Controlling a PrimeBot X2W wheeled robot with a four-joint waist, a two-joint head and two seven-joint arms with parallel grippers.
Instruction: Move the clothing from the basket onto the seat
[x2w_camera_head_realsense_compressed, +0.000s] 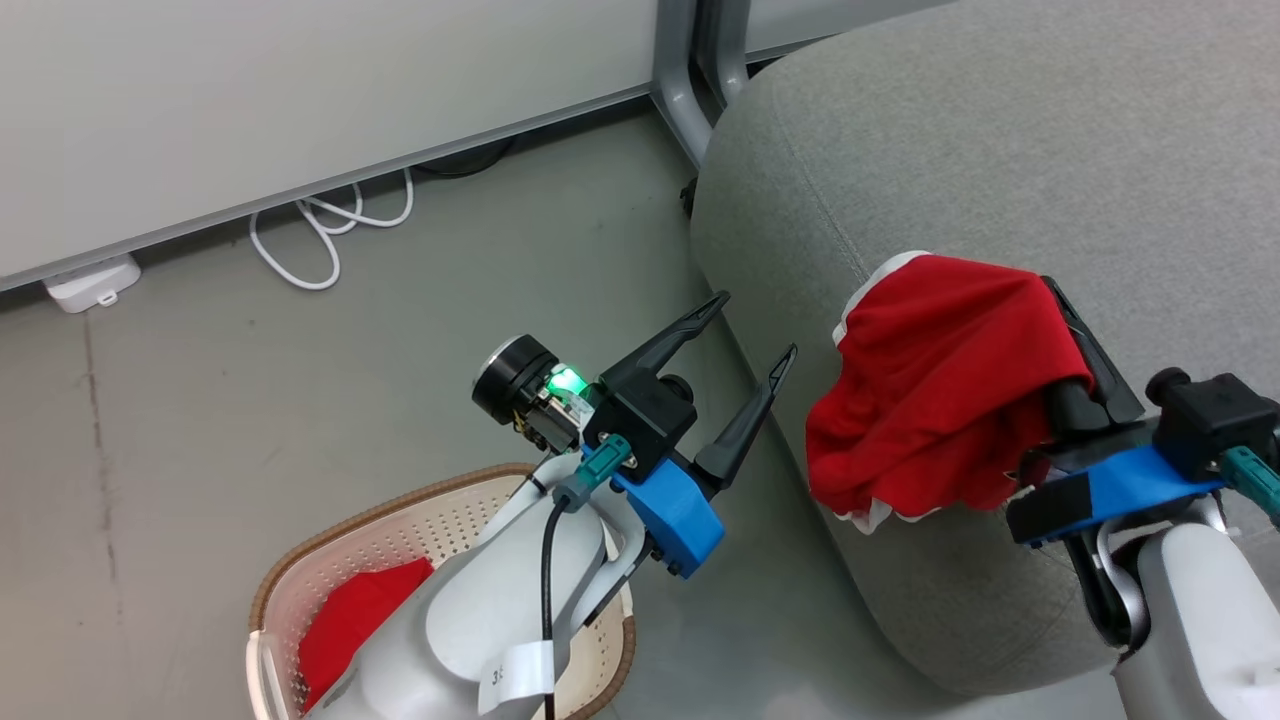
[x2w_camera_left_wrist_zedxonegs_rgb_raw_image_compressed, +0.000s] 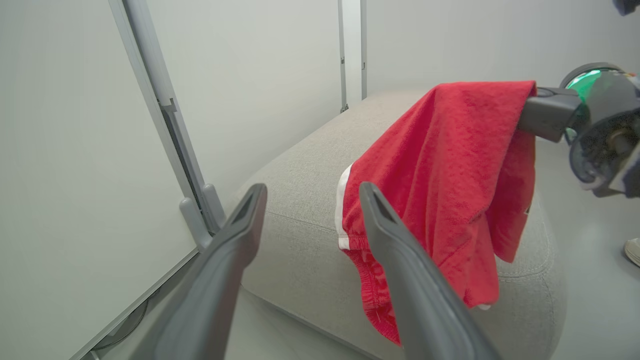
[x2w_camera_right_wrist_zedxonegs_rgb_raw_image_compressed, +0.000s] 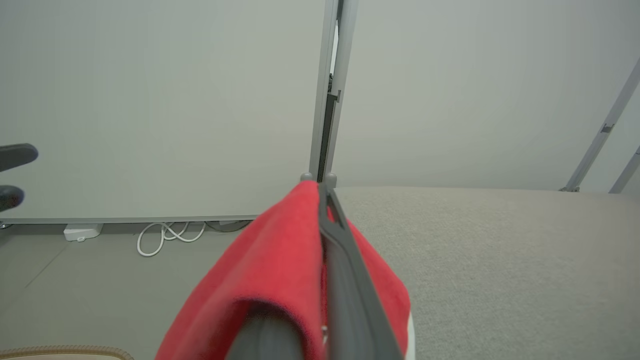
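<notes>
My right gripper (x2w_camera_head_realsense_compressed: 1052, 288) is shut on a red garment of the clothing (x2w_camera_head_realsense_compressed: 930, 390), which hangs draped over its fingers above the left edge of the grey seat (x2w_camera_head_realsense_compressed: 1000, 130). The garment's white-trimmed hem (x2w_camera_left_wrist_zedxonegs_rgb_raw_image_compressed: 343, 210) dangles down the seat's side. The right wrist view shows the cloth (x2w_camera_right_wrist_zedxonegs_rgb_raw_image_compressed: 270, 265) folded over one dark finger (x2w_camera_right_wrist_zedxonegs_rgb_raw_image_compressed: 340, 260). Left of the seat, my left gripper (x2w_camera_head_realsense_compressed: 756, 324) stands open and empty in the air, fingers pointing toward the garment (x2w_camera_left_wrist_zedxonegs_rgb_raw_image_compressed: 450, 175). Under the left arm is the basket (x2w_camera_head_realsense_compressed: 400, 505), with more red clothing (x2w_camera_head_realsense_compressed: 350, 620) inside, partly hidden by my forearm.
A white cable (x2w_camera_head_realsense_compressed: 330, 230) and a white adapter (x2w_camera_head_realsense_compressed: 95, 285) lie on the grey floor by the partition wall. A grey partition post (x2w_camera_head_realsense_compressed: 680, 90) stands close to the seat's far corner. A white shoe (x2w_camera_left_wrist_zedxonegs_rgb_raw_image_compressed: 632, 250) shows on the floor beyond the seat.
</notes>
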